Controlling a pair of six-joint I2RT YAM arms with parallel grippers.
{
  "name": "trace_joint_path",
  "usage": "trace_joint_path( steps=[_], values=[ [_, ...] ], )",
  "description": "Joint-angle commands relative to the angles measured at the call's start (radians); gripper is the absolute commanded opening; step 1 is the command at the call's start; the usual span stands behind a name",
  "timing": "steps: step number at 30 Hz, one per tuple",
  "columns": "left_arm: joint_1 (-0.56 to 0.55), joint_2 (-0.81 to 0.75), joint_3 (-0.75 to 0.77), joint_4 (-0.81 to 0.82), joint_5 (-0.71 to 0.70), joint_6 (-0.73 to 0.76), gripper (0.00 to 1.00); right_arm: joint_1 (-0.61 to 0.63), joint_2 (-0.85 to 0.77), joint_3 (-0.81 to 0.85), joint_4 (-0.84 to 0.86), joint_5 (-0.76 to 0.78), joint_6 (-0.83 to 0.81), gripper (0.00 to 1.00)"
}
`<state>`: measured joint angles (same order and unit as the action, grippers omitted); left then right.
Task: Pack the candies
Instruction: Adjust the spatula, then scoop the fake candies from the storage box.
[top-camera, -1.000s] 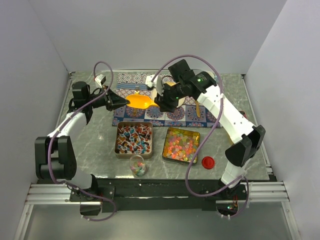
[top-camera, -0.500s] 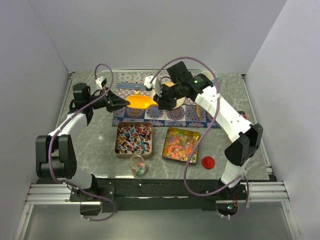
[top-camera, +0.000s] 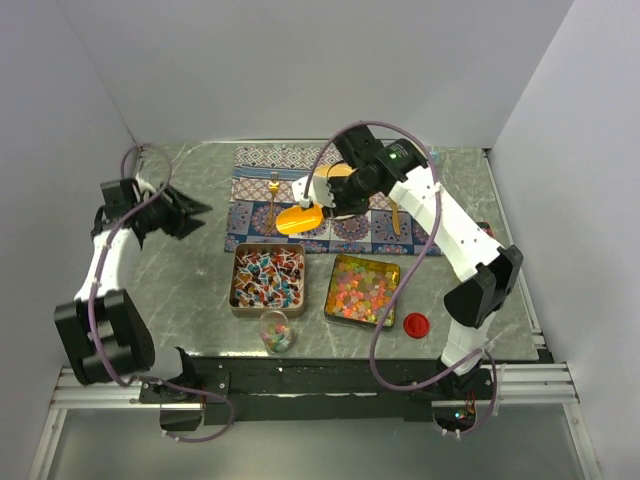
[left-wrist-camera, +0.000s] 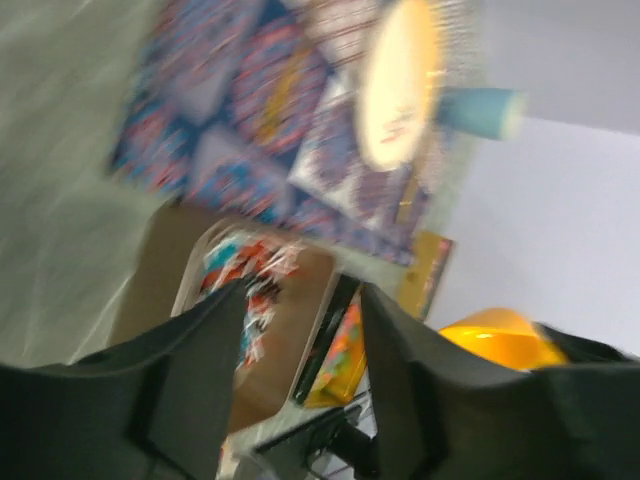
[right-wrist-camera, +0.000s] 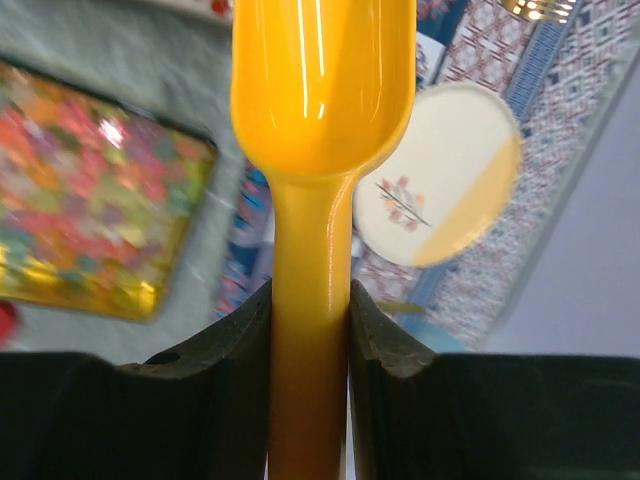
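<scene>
My right pincer (right-wrist-camera: 309, 320) grips the handle of the yellow scoop (right-wrist-camera: 322, 90), my left pincer (left-wrist-camera: 300, 340) is open and empty; I judge scooping comes now; the candies (top-camera: 362, 288) lie in the gold tray (top-camera: 333, 292); next I must dip the scoop into them.

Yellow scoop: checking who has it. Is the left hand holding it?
No, the right hand grips the scoop; the left hand is apart.

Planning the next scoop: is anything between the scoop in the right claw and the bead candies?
Nothing visible. The scoop in the right claw hangs over the mat; the candies lie uncovered in their open tray off the mat's near edge.
</scene>
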<state>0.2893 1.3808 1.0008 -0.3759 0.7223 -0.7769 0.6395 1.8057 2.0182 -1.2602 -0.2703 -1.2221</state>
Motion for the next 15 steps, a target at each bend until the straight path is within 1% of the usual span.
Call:
trace_joint_path(
  steps=[1,3,4,5,6,7,9,10,12,14,15],
  values=[
    [0.001,-0.106,-0.198,-0.270,-0.193,0.009,0.39,0.060,0.118,0.126,-0.128,0.204,-0.285,0.00],
    [0.007,-0.137,-0.272,-0.284,-0.181,-0.041,0.22,0.083,0.148,0.164,-0.149,0.268,-0.329,0.00],
    [0.013,-0.161,-0.330,-0.284,-0.173,-0.050,0.03,0.106,0.170,0.171,-0.159,0.288,-0.365,0.00],
    [0.020,-0.175,-0.356,-0.284,-0.164,-0.062,0.01,0.121,0.179,0.174,-0.162,0.308,-0.381,0.00],
    [0.033,-0.189,-0.378,-0.284,-0.158,-0.065,0.01,0.133,0.187,0.168,-0.168,0.351,-0.393,0.00],
    [0.036,-0.221,-0.421,-0.285,-0.155,-0.068,0.01,0.144,0.199,0.163,-0.172,0.362,-0.414,0.00],
    [0.037,-0.258,-0.456,-0.297,-0.144,-0.062,0.01,0.172,0.210,0.148,-0.177,0.387,-0.430,0.00],
    [0.036,-0.300,-0.488,-0.308,-0.142,-0.055,0.01,0.181,0.221,0.142,-0.177,0.407,-0.439,0.00],
    [0.034,-0.337,-0.520,-0.362,-0.150,-0.024,0.01,0.196,0.236,0.136,-0.166,0.433,-0.441,0.00],
    [0.011,-0.373,-0.538,-0.339,-0.107,-0.007,0.01,0.207,0.264,0.137,-0.154,0.486,-0.435,0.00],
    [-0.028,-0.377,-0.541,-0.342,-0.103,-0.007,0.01,0.215,0.273,0.142,-0.143,0.511,-0.432,0.00]
  ],
)
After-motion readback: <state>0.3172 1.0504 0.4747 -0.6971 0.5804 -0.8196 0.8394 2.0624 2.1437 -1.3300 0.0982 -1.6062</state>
